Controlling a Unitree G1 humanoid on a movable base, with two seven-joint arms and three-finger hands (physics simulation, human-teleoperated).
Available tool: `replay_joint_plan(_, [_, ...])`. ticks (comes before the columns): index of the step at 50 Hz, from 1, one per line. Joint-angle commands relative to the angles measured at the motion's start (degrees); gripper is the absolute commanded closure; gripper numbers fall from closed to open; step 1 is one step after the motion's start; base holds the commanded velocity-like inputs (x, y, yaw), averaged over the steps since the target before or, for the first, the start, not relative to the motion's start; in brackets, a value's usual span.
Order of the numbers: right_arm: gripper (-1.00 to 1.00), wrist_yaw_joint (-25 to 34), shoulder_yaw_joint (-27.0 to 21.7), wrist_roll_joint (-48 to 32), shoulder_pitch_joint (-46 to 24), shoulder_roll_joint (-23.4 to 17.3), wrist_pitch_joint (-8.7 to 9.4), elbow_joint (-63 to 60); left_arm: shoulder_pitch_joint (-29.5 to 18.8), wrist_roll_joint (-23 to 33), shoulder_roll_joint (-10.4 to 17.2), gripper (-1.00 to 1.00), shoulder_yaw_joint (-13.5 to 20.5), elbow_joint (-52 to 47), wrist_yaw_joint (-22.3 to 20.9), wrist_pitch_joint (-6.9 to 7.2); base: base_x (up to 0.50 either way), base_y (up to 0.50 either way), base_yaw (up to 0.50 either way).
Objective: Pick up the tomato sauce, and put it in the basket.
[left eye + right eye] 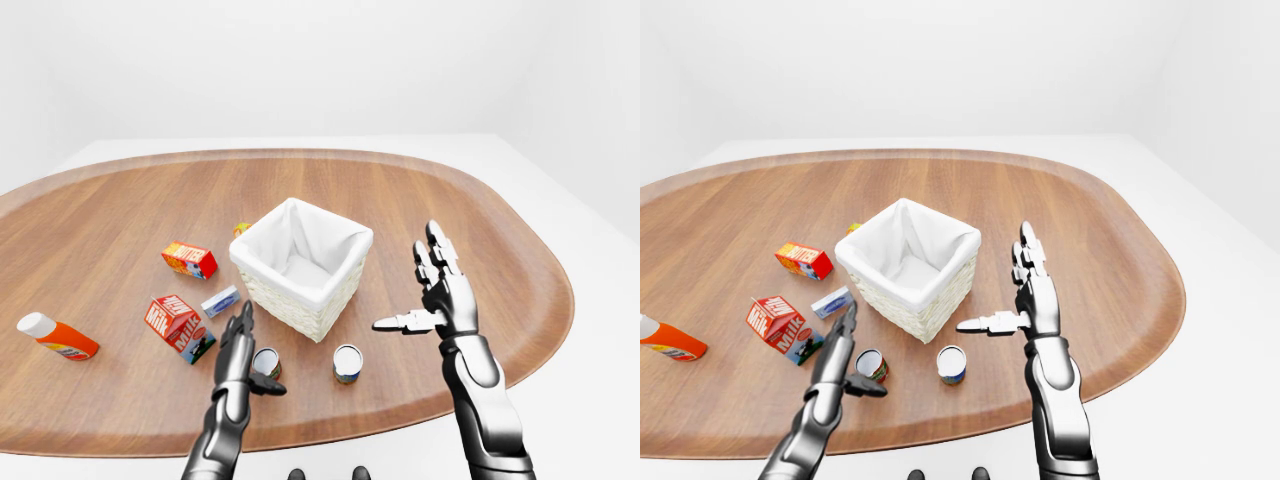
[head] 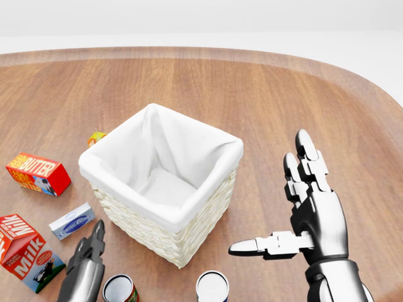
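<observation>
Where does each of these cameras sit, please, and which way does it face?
Head view: on the head, tilted down close at the white-lined wicker basket; open right hand and left hand tip show.
Left-eye view: head-mounted, wider over the oval wooden table; both arms and hands show.
Right-eye view: its twin, with the scene shifted leftward.
Shared: all see the basket and two cans below it; only the eye views show the orange bottle.
</observation>
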Motion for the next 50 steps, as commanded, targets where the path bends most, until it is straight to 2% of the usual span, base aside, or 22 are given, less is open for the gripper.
replay_joint_plan(1, [-1.00, 0.01, 0.02, 0.00, 0.02, 0.01, 0.00, 0.24, 0.22, 0.17, -0.09, -1.00, -0.08, -1.17, -0.60, 0.00, 0.00, 0.00, 0.00])
replay_joint_plan(4, [-1.00, 0.00, -0.01, 0.01, -0.05, -0.01, 0.00, 0.33, -1.01, 0.15, 0.03, -1.00, -0.11, 1.59, 0.43, 0.00, 0.00, 0.00, 0.00])
replay_joint_plan(19, [-1.00, -0.06, 0.09, -0.01, 0.06, 0.02, 0.00, 0.05, -0.26, 0.50, -0.25, -1.00, -0.40, -0.71, -0.49, 0.00, 0.00, 0.00, 0.00])
replay_joint_plan(20, [-1.00, -0.07, 0.15, -0.03, 0.14, 0.04, 0.00, -0.13, -0.94, 0.44, -0.08, -1.00, -0.40, 1.61, 0.56, 0.00, 0.00, 0.00, 0.00])
replay_joint_plan(50, [-1.00, -0.11, -0.01, 0.09, 0.06, 0.02, 0.00, -0.28, -1.52, 0.95, -0.41, -1.00, -1.13, 4.05, 1.29, 0.00, 0.00, 0.00, 0.00])
